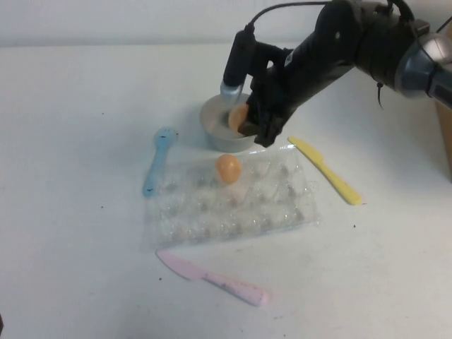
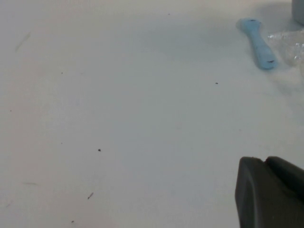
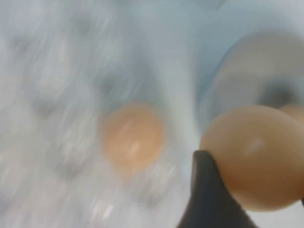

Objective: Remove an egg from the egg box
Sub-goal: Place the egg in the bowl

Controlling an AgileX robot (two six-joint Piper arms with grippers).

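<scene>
My right gripper (image 1: 244,124) is shut on an orange-tan egg (image 1: 238,117) and holds it above the round grey bowl (image 1: 212,116), just beyond the far edge of the clear plastic egg box (image 1: 282,208). In the right wrist view the held egg (image 3: 256,154) sits between the dark fingers (image 3: 205,194). A second egg (image 1: 228,168) sits in a cup of the box and also shows in the right wrist view (image 3: 132,137). A third egg (image 3: 294,113) peeks out behind the held one, in the bowl (image 3: 251,71). My left gripper (image 2: 265,164) is shut and empty, low over bare table left of the box.
A blue spoon (image 1: 157,161) lies left of the box and shows in the left wrist view (image 2: 259,43). A yellow knife (image 1: 326,169) lies to its right. A pink knife (image 1: 212,279) lies in front of it. The table is white.
</scene>
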